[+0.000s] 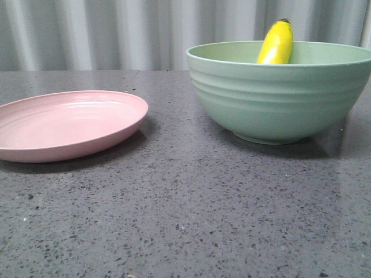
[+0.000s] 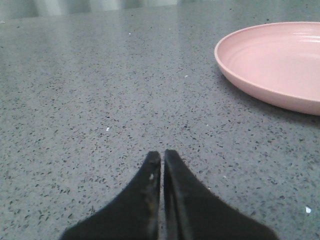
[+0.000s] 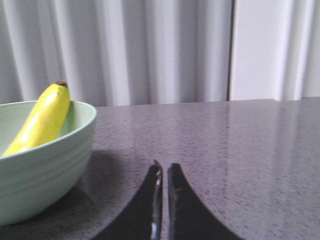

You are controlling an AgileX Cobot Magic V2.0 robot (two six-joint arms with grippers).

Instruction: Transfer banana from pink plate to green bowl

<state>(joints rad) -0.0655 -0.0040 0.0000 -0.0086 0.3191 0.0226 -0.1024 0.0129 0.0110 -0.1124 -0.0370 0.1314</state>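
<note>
The yellow banana [image 1: 277, 43] leans inside the green bowl [image 1: 278, 98] at the right, its dark tip sticking up over the far rim. It also shows in the right wrist view [image 3: 42, 120], in the bowl [image 3: 45, 165]. The pink plate [image 1: 64, 124] lies empty at the left and shows in the left wrist view [image 2: 275, 62]. My left gripper [image 2: 162, 154] is shut and empty, low over the table beside the plate. My right gripper [image 3: 165, 166] is shut and empty, low over the table beside the bowl. Neither gripper shows in the front view.
The dark speckled table top [image 1: 185, 220] stretches in front of the plate and bowl. A pale pleated curtain [image 1: 116, 29] hangs behind the table's far edge.
</note>
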